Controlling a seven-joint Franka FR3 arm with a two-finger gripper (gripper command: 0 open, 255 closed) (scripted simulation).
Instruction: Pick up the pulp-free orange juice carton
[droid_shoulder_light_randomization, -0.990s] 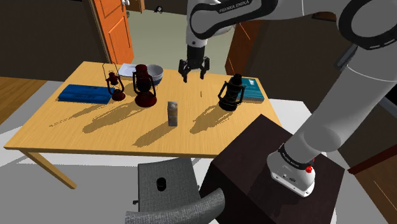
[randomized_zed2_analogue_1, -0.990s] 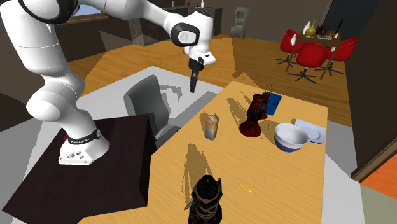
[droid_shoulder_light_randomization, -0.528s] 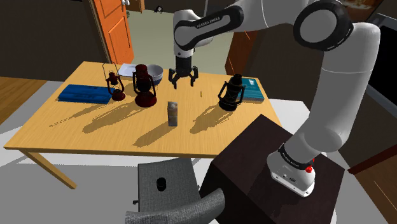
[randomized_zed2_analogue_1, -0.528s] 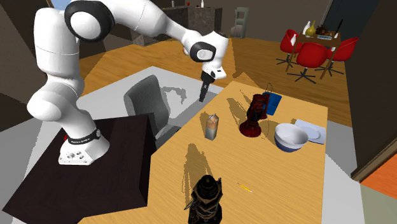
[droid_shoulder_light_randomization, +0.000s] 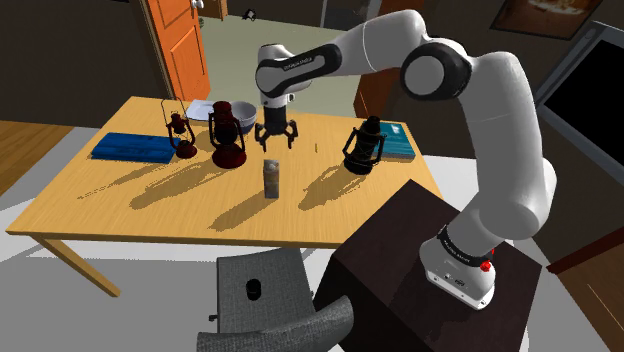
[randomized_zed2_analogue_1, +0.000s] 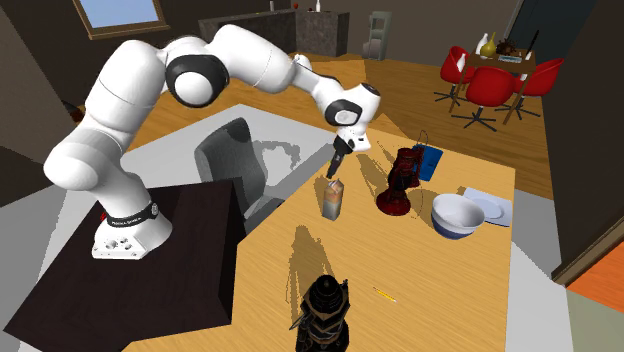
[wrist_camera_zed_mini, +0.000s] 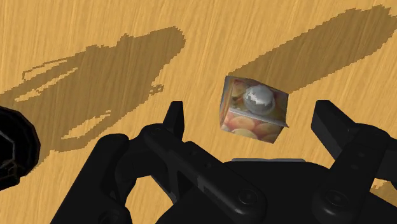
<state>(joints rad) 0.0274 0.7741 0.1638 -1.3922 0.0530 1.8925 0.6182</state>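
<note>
The juice carton (droid_shoulder_light_randomization: 270, 178) stands upright near the middle of the wooden table (droid_shoulder_light_randomization: 150, 205). It is small, with orange fruit printed on its sides and a round silvery cap. My black gripper (droid_shoulder_light_randomization: 275, 141) hangs open just above it and a little toward the table's far side. In the second exterior view the gripper (randomized_zed2_analogue_1: 334, 172) points down right over the carton (randomized_zed2_analogue_1: 333, 199). Seen from the wrist, the carton (wrist_camera_zed_mini: 254, 109) lies below the gripper (wrist_camera_zed_mini: 250, 118), in the gap between the two spread fingers (wrist_camera_zed_mini: 173, 118), which do not touch it.
A dark red lantern (droid_shoulder_light_randomization: 228, 135) and a smaller red one (droid_shoulder_light_randomization: 180, 135) stand to the shoulder view's left of the gripper. A bowl (droid_shoulder_light_randomization: 240, 116) sits behind them. A black lantern (droid_shoulder_light_randomization: 364, 146) stands to the right. A blue book (droid_shoulder_light_randomization: 133, 147) and a grey chair (droid_shoulder_light_randomization: 270, 300) are also near.
The arm has swung toward the shoulder view's left and come lower, bringing the open gripper from nearer my base to just above the carton. The carton has not moved.
</note>
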